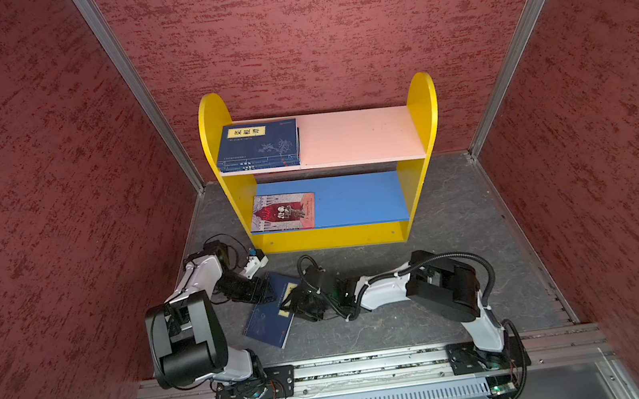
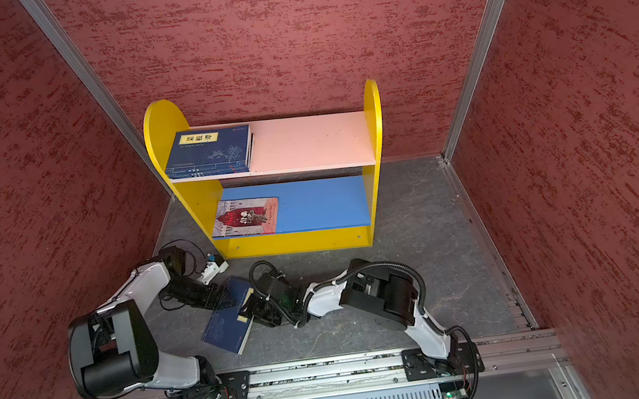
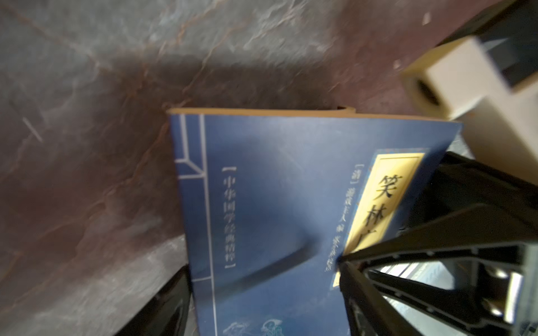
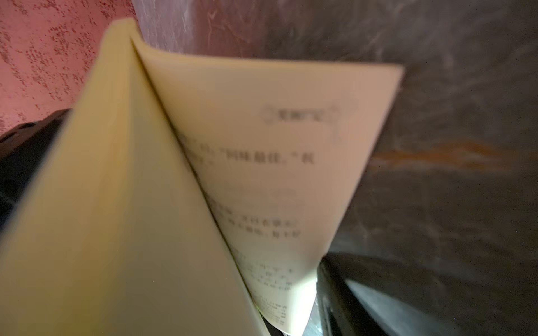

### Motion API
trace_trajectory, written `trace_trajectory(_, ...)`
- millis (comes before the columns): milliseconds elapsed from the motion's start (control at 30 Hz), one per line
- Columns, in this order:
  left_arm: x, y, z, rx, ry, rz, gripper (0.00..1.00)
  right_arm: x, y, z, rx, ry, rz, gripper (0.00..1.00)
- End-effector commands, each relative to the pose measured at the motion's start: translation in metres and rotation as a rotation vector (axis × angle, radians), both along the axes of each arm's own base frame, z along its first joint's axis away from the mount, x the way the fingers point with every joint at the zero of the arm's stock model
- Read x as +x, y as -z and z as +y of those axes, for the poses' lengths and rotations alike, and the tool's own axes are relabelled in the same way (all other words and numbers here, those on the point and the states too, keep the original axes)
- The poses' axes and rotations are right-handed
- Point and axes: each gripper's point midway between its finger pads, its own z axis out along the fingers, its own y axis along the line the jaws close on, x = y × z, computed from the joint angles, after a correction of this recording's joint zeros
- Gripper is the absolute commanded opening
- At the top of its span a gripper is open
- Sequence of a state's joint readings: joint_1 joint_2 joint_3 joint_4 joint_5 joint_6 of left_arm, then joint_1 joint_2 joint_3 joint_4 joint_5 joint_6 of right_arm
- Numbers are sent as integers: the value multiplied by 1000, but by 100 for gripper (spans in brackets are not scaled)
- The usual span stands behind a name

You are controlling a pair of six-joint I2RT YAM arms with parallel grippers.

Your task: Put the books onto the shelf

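Navy book [image 1: 267, 325] in front of the shelf [image 1: 211, 118], right gripper [image 1: 291, 302] jaws part open around its fanned, blurred pages [image 4: 276, 174]; left gripper [image 1: 265, 294] jaws apart astride it, yellow label [image 3: 387, 197] half hidden.

The shelf [image 1: 242, 202] stands just beyond the left gripper [image 1: 265, 291]. Beyond the right gripper [image 1: 295, 302], its pink board [image 1: 360, 136] and blue board [image 1: 359, 199] lie partly bare.

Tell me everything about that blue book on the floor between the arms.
The blue book is a navy paperback with pale line drawings and a yellow label of black Chinese characters. It lies askew on the floor before the shelf, one edge lifted, cream pages fanned. The left gripper and right gripper meet its far end.
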State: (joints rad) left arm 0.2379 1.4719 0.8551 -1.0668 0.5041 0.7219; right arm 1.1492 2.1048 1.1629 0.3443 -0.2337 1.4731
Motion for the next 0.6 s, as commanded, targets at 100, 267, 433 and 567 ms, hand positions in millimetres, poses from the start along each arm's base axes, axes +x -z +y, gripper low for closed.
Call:
trace_trajectory(100,-10,-15,-21,-155,-8,38,69,20,31,-35,-126,124,-25,55)
trace_trajectory(267,-8,-8,-15,-149,-33,49,69,20,32,-40,-144,108,-32,55)
trace_trajectory(433,1,9,1,-74,-84,80,71,20,35,-43,-166,100,-34,55)
trace_trajectory(567,8,25,17,-23,-133,132,78,19,37,-43,-184,85,-26,56)
